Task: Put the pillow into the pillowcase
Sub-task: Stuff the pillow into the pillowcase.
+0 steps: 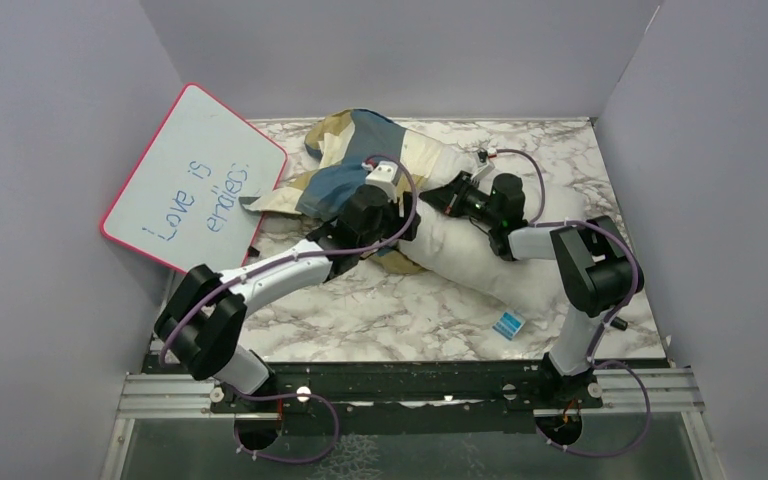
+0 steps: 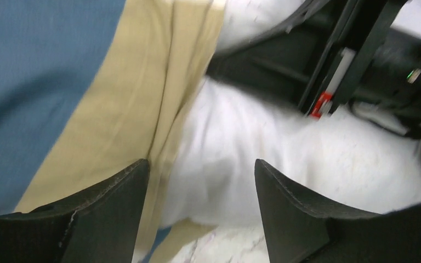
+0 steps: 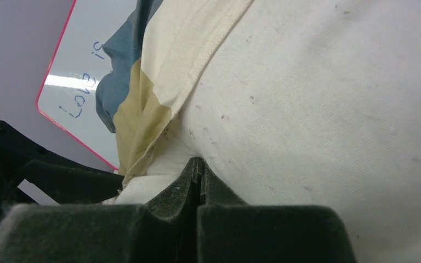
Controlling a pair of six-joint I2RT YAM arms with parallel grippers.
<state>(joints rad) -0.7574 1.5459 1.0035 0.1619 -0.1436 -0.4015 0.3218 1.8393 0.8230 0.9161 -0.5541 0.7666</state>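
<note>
The white pillow (image 1: 470, 255) lies slantwise across the middle of the marble table, its blue tag (image 1: 508, 323) at the near right corner. Its far end sits inside the mouth of the blue, tan and cream checked pillowcase (image 1: 360, 150), which is bunched up behind it. My left gripper (image 1: 405, 226) (image 2: 200, 183) hangs open over the pillowcase's tan hem (image 2: 142, 109), where it meets the pillow (image 2: 241, 148); nothing is between its fingers. My right gripper (image 1: 440, 195) (image 3: 199, 164) is shut, its tips pushed into the pillow (image 3: 318, 98) just beside the pillowcase's cream hem (image 3: 197, 44).
A pink-rimmed whiteboard (image 1: 195, 175) with blue writing leans against the left wall, next to the pillowcase. Grey walls close in the table at the back and on both sides. The two grippers stand close together; the right one's black body (image 2: 351, 55) shows in the left wrist view.
</note>
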